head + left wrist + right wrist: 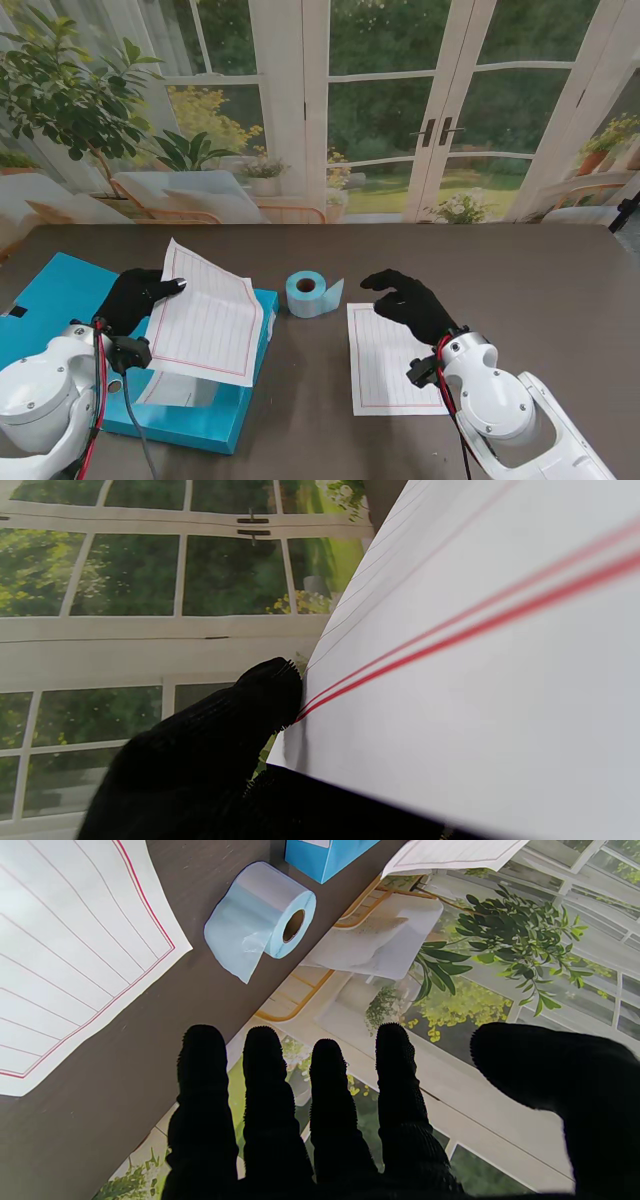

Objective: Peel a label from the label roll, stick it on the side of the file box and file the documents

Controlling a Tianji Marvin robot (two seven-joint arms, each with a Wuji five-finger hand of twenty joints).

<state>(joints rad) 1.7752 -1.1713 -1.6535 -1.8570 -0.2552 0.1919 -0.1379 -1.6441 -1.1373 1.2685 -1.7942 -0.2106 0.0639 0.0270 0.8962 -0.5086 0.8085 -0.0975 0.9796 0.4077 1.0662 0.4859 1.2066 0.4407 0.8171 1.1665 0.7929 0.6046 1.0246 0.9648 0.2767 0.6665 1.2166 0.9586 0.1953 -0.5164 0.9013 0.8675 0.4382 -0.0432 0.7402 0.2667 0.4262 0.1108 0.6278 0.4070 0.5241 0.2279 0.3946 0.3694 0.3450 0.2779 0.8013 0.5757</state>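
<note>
The left hand (138, 296) grips a lined sheet (208, 318), fingers (272, 690) pinching its edge, tilted over the blue file box (60, 300) at nine o'clock on the bench (520, 270). The label roll (308, 293) sits at centre. At three o'clock, the right hand (412, 305) hovers with fingers (327, 1090) spread, empty, over a second sheet (385, 365).

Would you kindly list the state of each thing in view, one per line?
Left robot hand: shut on a lined sheet, raised and tilted over the box.
Right robot hand: open, above the second sheet.
Second sheet: flat on the table.
File box: open.
Label roll: loose end unrolled.
</note>
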